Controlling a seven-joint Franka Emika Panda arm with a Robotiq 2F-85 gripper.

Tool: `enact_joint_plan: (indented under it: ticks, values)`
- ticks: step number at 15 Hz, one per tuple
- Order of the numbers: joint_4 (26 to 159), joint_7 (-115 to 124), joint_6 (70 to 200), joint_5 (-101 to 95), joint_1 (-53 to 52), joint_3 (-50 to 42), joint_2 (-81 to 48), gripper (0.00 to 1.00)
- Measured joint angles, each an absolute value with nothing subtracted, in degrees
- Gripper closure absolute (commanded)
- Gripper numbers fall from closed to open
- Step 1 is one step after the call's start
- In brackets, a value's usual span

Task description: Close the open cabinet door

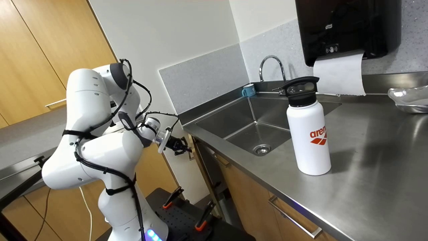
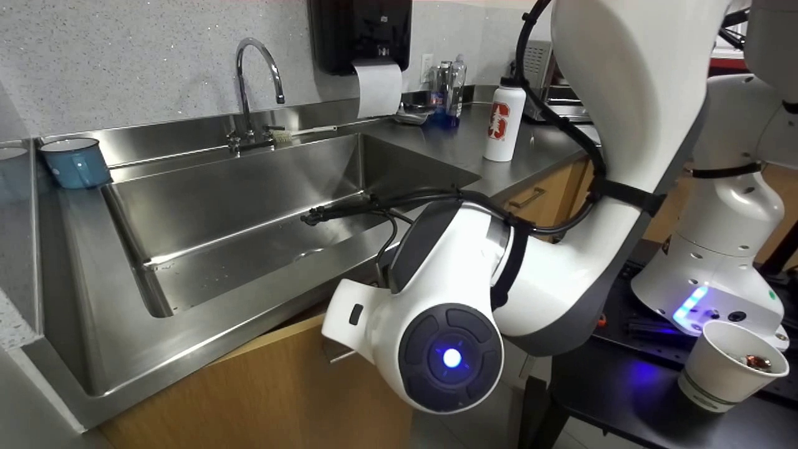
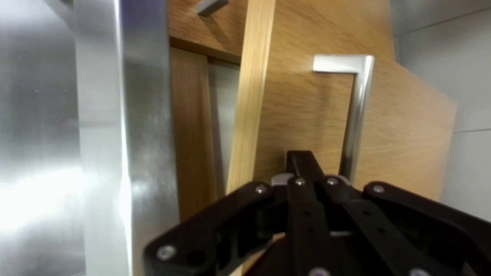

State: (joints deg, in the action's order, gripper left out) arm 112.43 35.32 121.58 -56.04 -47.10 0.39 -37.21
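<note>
In an exterior view, from L: blue mug [image 2: 76, 165], bottom hidden; sink [image 2: 218, 196]; below it the cabinet door [image 2: 268, 393], ajar. My gripper [image 3: 303, 163] – tips together – is at door's face. At R, paper cup [image 2: 714, 374] w/ shiny reddish-brown item [image 2: 758, 362].

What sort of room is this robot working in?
Most likely a kitchen, perhaps a shared or office one: there's a steel sink with a curved tap, and a wall-mounted paper towel dispenser.
</note>
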Motion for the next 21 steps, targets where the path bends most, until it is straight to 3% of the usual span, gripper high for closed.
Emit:
enact_joint_plan:
  ticks: [7, 11, 21]
  values:
    - [117.01, 48.3, 121.58, -70.18, -40.96, 1.57, -36.96, 1.0]
    - [117.53, 50.83, 121.59, -75.11, -36.99, 6.89, -35.42, 1.0]
    - [130.96, 44.46, 122.54, -56.48, -31.99, 23.9, -12.32, 1.0]
